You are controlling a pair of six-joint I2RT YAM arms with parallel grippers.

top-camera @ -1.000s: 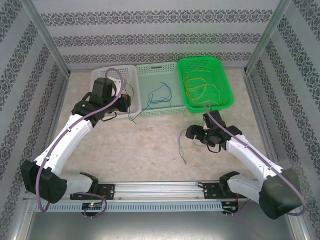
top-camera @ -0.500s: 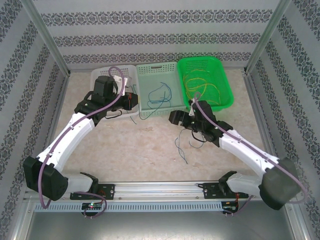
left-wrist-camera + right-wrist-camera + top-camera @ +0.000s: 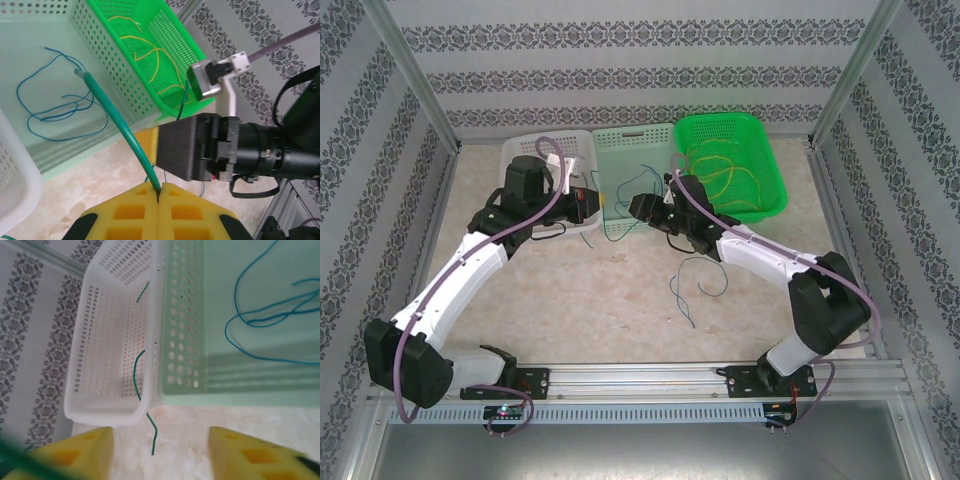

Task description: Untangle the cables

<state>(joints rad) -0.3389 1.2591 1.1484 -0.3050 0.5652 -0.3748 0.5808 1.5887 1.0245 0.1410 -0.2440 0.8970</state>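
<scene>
My left gripper (image 3: 158, 192) is shut on a dark green cable (image 3: 117, 125) that runs up from its yellow fingers over the pale green basket (image 3: 75, 152). In the top view the left gripper (image 3: 590, 205) sits at the white basket's (image 3: 535, 150) right front corner. My right gripper (image 3: 636, 208) faces it, open, with nothing between the fingers (image 3: 75, 455). Another dark green cable (image 3: 141, 385) hangs over the white basket's corner (image 3: 120, 415). Blue cables (image 3: 260, 315) lie in the pale green basket. Yellow cables (image 3: 725, 175) lie in the bright green basket (image 3: 768, 150). A dark cable (image 3: 692, 285) lies loose on the table.
Three baskets stand side by side at the back: white, pale green (image 3: 635, 133) and bright green. Patterned walls and metal posts (image 3: 415, 80) enclose the marble-look table. The right gripper's black body (image 3: 200, 150) is close in front of the left fingers.
My right arm has swung left and away from the table's middle to the pale green basket's front, facing the left gripper. The left gripper has shifted slightly right, still holding its cable.
</scene>
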